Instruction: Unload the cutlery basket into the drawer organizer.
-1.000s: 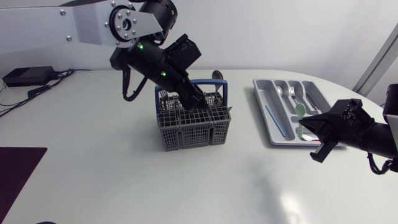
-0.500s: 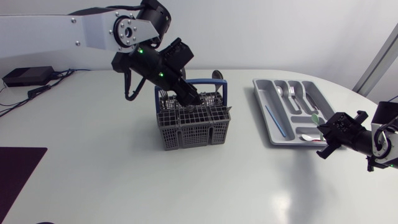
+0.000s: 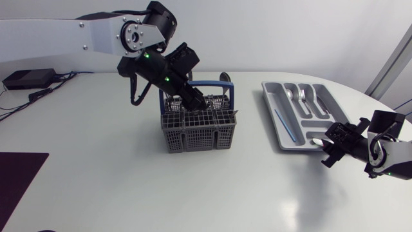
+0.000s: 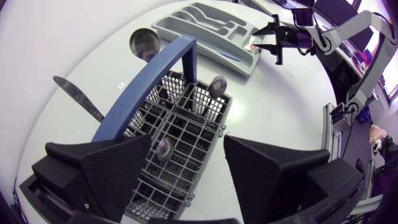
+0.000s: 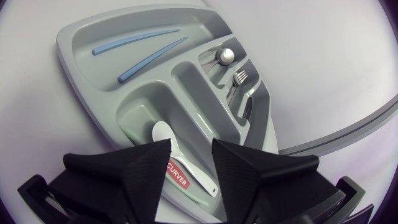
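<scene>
- White tabletop (image 3: 129,187) fills the scene, with a small black box (image 3: 26,78) and its cables at the far left edge and a dark flat mat (image 3: 16,180) at the near left corner.
- A grey mesh plastic cutlery basket (image 3: 199,132) with an arched blue handle (image 3: 206,84) stands upright near the middle of the table.
- The wrist view shows a large metal spoon (image 4: 144,43) and a metal knife (image 4: 78,96) sticking out of the basket's far side, a smaller spoon (image 4: 217,85) in one cell, and another small spoon bowl (image 4: 165,148) in a cell nearer the left arm's fingers.
- The left gripper (image 3: 196,103) points down into the top of the basket, just beside the handle. Its fingers are spread wide and hold nothing; the basket's cells lie below the gap (image 4: 188,149).
- A grey moulded plastic drawer organizer (image 3: 273,106) lies flat, well apart from the basket, on the right.
- Two thin blue sticks (image 5: 134,38) lie in its long side compartment, and a metal spoon (image 5: 224,56) and a metal fork (image 5: 239,78) lie in two narrow slots.
- A white plastic spoon (image 5: 163,134) lies in the crosswise compartment at the organizer's near end.
- The right gripper (image 3: 329,151) hovers at that near end, fingers parted and empty, with the white spoon's handle lying under the gap.
</scene>
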